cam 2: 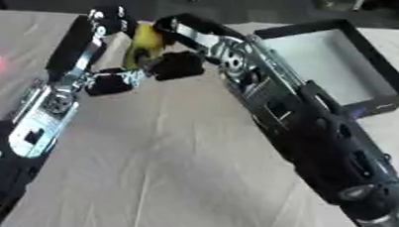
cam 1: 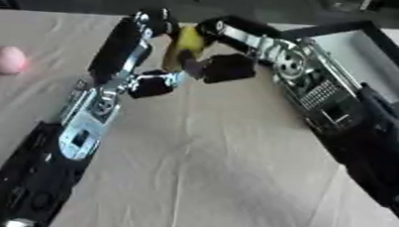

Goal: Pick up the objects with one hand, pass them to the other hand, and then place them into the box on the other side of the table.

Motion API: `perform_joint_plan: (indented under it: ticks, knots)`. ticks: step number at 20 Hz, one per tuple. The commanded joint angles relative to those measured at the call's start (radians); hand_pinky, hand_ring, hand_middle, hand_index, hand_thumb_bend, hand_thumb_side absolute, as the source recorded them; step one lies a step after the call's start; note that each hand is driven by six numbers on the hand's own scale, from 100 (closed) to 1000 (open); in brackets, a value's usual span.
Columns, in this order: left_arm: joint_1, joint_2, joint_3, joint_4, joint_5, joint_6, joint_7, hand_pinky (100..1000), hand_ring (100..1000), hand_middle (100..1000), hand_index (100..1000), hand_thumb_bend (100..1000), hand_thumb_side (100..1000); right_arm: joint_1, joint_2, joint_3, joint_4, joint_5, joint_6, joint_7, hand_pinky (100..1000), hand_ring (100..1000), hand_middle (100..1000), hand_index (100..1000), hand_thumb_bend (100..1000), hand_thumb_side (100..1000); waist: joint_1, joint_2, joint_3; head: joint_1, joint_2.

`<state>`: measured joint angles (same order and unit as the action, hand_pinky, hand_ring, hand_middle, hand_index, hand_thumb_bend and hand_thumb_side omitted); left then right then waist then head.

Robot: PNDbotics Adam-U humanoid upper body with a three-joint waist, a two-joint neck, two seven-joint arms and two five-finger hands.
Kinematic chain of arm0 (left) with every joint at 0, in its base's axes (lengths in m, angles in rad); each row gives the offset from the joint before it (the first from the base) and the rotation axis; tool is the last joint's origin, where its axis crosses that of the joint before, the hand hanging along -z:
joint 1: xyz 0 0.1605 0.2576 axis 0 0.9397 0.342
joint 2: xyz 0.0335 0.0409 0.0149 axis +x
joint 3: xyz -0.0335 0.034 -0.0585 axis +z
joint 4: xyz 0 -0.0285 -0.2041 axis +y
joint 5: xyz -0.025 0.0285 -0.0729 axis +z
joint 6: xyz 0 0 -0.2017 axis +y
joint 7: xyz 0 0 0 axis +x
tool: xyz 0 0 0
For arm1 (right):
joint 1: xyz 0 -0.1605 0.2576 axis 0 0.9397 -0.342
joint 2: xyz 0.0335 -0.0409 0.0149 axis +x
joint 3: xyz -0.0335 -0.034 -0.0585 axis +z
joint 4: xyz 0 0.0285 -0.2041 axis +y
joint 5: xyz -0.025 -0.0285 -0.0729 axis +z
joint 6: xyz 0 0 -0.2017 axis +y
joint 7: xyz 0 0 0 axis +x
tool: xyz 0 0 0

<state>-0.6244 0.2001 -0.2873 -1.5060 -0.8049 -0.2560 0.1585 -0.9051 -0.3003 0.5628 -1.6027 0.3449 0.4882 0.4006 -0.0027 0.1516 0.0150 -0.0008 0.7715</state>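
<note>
Banana being passed between two hands above the counter.

Left eye view: left hand and right hand are both curling round the yellow fruit; a pink object is lying far left.
Right eye view: the box is waiting at right; releasing early could be dropping the banana short.
</note>
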Motion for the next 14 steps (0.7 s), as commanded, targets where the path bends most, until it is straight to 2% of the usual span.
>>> perform_joint_plan:
  ticks: [1,3,6,9,12,14]
  knots:
    - [-0.02,0.002,0.004,-0.022,-0.007,-0.004,0.012,700,610,526,447,120,100,-0.009,-0.003,-0.002,-0.004,-0.077,0.031,-0.068,929,797,602,750,100,532,-0.011,-0.019,0.0,-0.002,-0.001]
    - [-0.02,0.001,0.004,-0.021,-0.007,-0.006,0.015,700,609,526,455,114,100,-0.009,-0.005,0.004,-0.004,-0.111,0.04,-0.096,926,780,584,731,100,508,-0.011,-0.019,0.001,-0.003,-0.001]
    - [-0.019,0.001,0.005,-0.02,-0.007,-0.005,0.026,699,609,528,467,149,100,-0.008,-0.007,0.007,-0.005,-0.14,0.045,-0.118,919,760,557,705,100,403,-0.011,-0.019,0.001,-0.002,-0.001]
    - [-0.018,0.0,0.006,-0.016,-0.009,0.005,0.038,700,613,542,519,272,100,-0.008,-0.009,0.011,-0.005,-0.151,0.047,-0.118,912,744,536,682,100,312,-0.011,-0.019,0.001,-0.003,-0.001]
    - [-0.018,0.0,0.007,-0.012,-0.01,0.027,0.053,707,623,561,605,366,100,-0.008,-0.01,0.01,-0.007,-0.158,0.051,-0.11,908,733,521,665,100,269,-0.011,-0.019,0.002,-0.003,-0.001]
    - [-0.017,0.0,0.008,-0.01,-0.009,0.039,0.061,714,640,583,680,466,100,-0.008,-0.011,0.009,-0.012,-0.162,0.053,-0.106,906,728,515,657,100,248,-0.011,-0.02,0.002,-0.003,-0.001]
